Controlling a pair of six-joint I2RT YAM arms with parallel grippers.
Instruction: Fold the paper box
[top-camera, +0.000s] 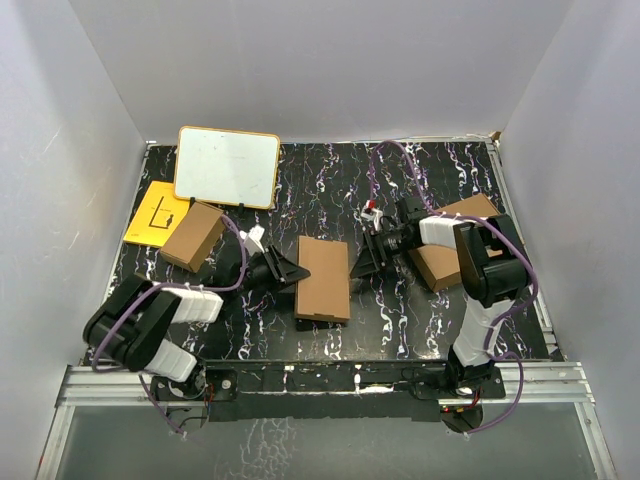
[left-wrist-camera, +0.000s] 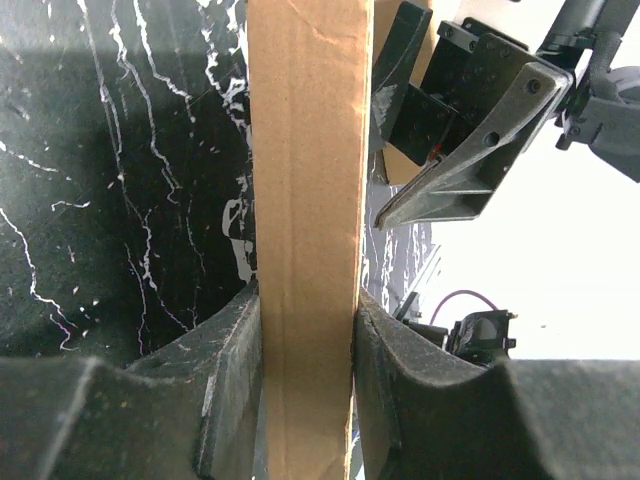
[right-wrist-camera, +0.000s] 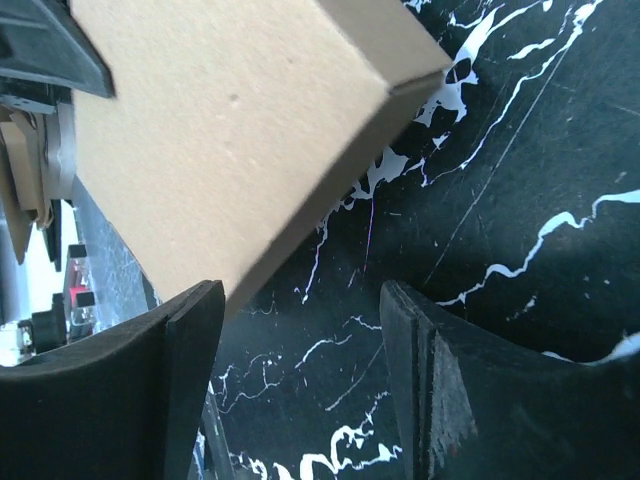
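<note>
Left gripper (left-wrist-camera: 307, 310) around paper box (left-wrist-camera: 305, 150) edge

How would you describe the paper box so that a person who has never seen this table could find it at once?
Start from the black marbled table and go to its middle. The paper box lies there, closed. Unlike the chunky box at the left and the half-hidden box at the right, it is thin and flat.

five things, three kinds
three brown boxes: paper box (top-camera: 323, 278), left box (top-camera: 193, 237), right box (top-camera: 438, 268); one whiteboard (top-camera: 227, 167); one yellow sheet (top-camera: 150, 215).
</note>
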